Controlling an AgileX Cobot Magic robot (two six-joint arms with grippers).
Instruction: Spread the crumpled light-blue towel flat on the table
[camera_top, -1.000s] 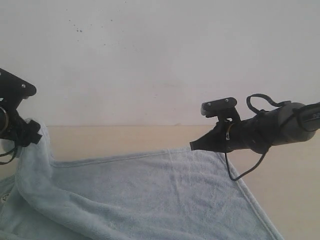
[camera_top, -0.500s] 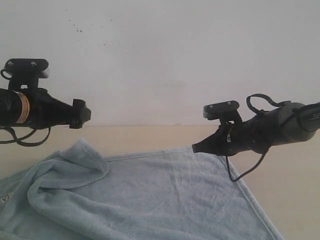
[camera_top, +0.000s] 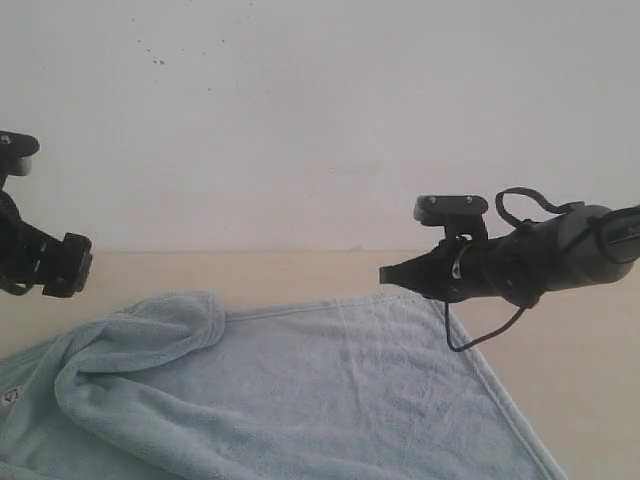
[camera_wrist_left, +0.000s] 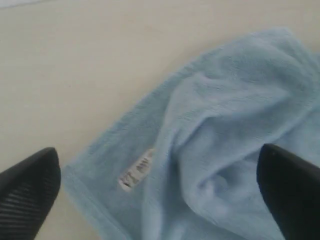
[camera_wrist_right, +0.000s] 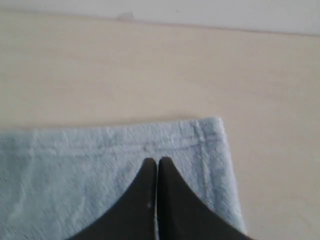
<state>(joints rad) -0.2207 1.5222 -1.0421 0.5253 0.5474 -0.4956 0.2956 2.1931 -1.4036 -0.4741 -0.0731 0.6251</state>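
Note:
The light-blue towel lies on the beige table. Its right half is flat, with the hemmed far corner spread out. Its left part is folded over in a thick rumpled roll. A small white label shows near the left corner. My left gripper hovers at the far left above the table, open, its fingers wide apart over the label and holding nothing. My right gripper hangs just above the far right corner, its fingertips pressed together with nothing seen between them.
A white speckled wall rises behind the table's far edge. Bare table shows as a strip beyond the towel and to its right. The towel runs off the bottom of the exterior view.
The left gripper swung in towards the middle, then drew back to the far left. The raised left towel corner dropped and now lies folded over. The right gripper stayed in place.

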